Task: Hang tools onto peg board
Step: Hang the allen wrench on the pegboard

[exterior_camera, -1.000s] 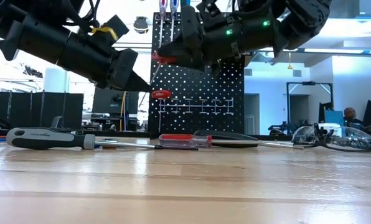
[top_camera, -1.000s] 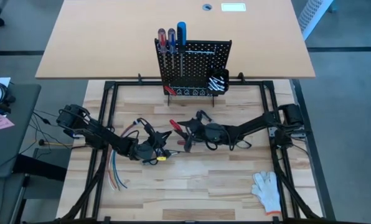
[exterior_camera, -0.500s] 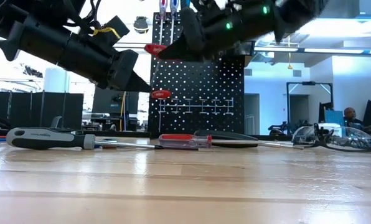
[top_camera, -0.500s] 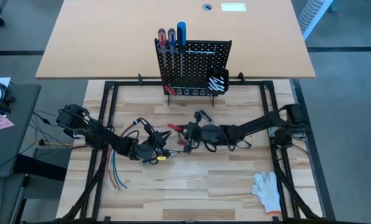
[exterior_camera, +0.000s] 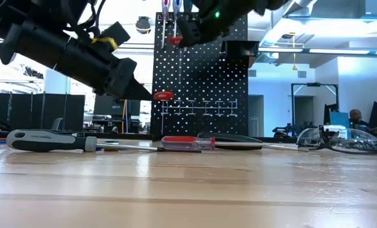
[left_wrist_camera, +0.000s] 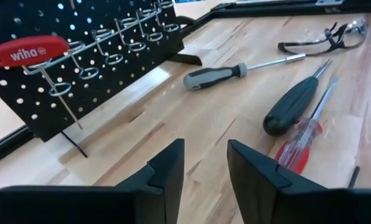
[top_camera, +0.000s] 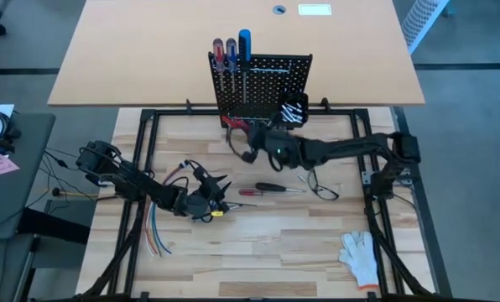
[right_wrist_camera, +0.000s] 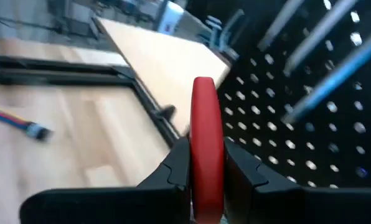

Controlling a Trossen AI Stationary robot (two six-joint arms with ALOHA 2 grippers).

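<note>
Wooden table (top_camera: pixel 258 252) carries a black peg board (top_camera: pixel 263 88) standing at 12 o'clock, with three screwdrivers (top_camera: pixel 231 59) hung on it. Right gripper (top_camera: pixel 248 138) sits just before the board, jaws clenched on a red-handled tool (right_wrist_camera: pixel 205 143). Left gripper (top_camera: pixel 221 186), around 8 o'clock, hangs released and empty. Two more drivers (top_camera: pixel 271 190) lie at centre.

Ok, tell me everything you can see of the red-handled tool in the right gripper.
The red-handled tool has a smooth, rounded, glossy plastic-looking handle, pinched between the right gripper's two dark fingers. Only the handle shows; any shaft or tip is hidden. It is held up in the air right in front of the peg board, near its left side, below the hung screwdrivers. Whether it touches the board cannot be told.
</note>
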